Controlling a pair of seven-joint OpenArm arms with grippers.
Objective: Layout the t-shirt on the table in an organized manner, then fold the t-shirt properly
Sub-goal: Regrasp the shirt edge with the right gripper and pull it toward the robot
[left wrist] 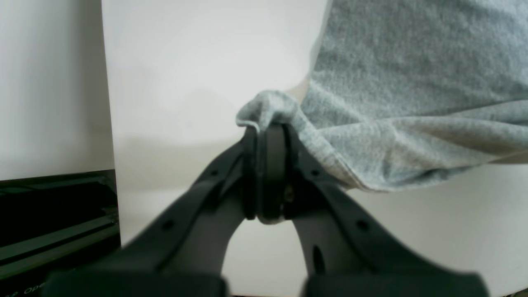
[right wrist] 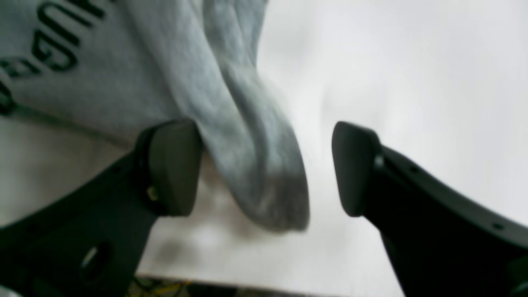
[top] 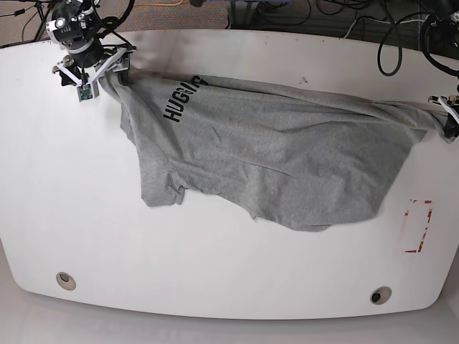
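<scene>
- Jaws on my left gripper (left wrist: 266, 132) are clenched on a bunched edge of the t-shirt (top: 287, 161), the fabric pinched between the two pads and curling over their tips.
- Jaws on my right gripper (right wrist: 264, 169) stand wide apart; a hanging fold of the grey cloth droops between the fingers (right wrist: 173, 165), brushing the inner face of one and clear of the other.
- Spread across the far half of the table (top: 215, 272), the t-shirt stretches from one gripper to the other, its black lettering (top: 179, 97) up and close to my right gripper.
- Its near edge is ragged: one flap hangs toward the front on my right side, a wider lobe reaches toward the front further along, and creases run through the middle.
- My left gripper sits just at the table's side edge; in the left wrist view the tabletop's border and a dark floor area lie close beside it.
- Bare white tabletop fills the whole near half, with two round grommet holes (top: 66, 280) near the front edge.
- A red-outlined rectangle mark (top: 418, 226) lies just beyond the shirt's lower corner, apart from the cloth.
</scene>
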